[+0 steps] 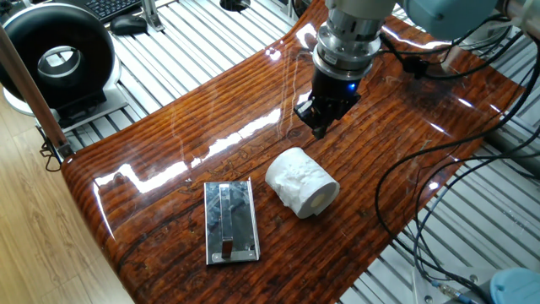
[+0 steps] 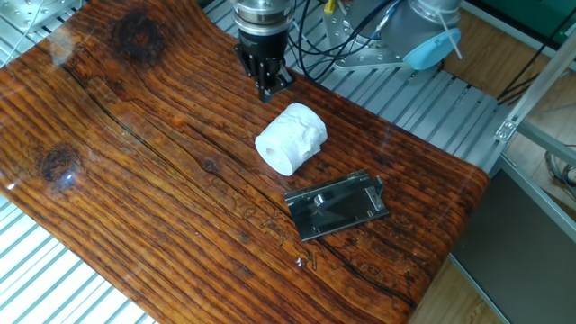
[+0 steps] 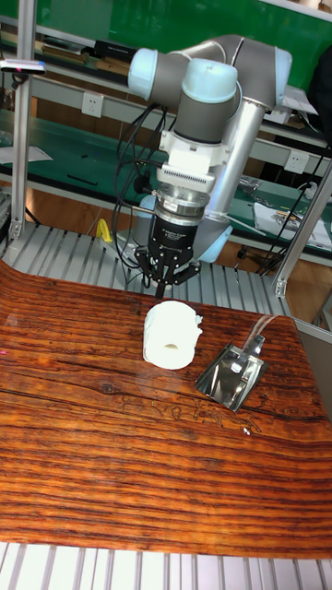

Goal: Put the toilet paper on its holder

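The toilet paper (image 1: pixel 301 182) is a white crumpled roll lying on its side on the wooden table, its core hole facing the front edge; it also shows as the roll (image 2: pixel 291 138) and the roll (image 3: pixel 171 336). The holder (image 1: pixel 231 221), a shiny chrome plate with a raised bar, lies flat beside the roll and shows again as the plate (image 2: pixel 337 206) and the plate (image 3: pixel 231 374). My gripper (image 1: pixel 320 123) hangs just behind and above the roll, fingers pointing down and together, holding nothing. It also appears as the gripper (image 2: pixel 267 87) and the gripper (image 3: pixel 171 278).
A large black-and-white ring-shaped device (image 1: pixel 57 61) stands off the table at the far left. Black cables (image 1: pixel 422 160) trail over the table's right side. The table edge (image 1: pixel 93 211) curves near the holder. Metal slats surround the table.
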Available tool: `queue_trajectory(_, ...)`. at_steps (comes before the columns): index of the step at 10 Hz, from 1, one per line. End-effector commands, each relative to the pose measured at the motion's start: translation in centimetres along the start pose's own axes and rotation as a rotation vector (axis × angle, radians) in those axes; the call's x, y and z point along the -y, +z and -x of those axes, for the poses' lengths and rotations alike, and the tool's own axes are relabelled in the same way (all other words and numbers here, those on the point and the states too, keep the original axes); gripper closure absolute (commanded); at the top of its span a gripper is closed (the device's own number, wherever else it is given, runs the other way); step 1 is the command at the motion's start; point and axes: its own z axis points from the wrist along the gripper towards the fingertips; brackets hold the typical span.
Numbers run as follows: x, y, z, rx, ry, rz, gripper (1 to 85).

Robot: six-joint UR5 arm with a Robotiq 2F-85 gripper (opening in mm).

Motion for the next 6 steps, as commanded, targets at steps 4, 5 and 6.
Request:
queue_trajectory(4,-1.5,0.5,-1.1,-0.009,-0.046,0.063,35.7)
queue_trajectory(5,-1.9,0.6,-1.3,-0.013,-0.062,0.073,30.0)
queue_trajectory(6,-2.2,0.6,-1.5,-0.022,-0.074,0.088,22.3)
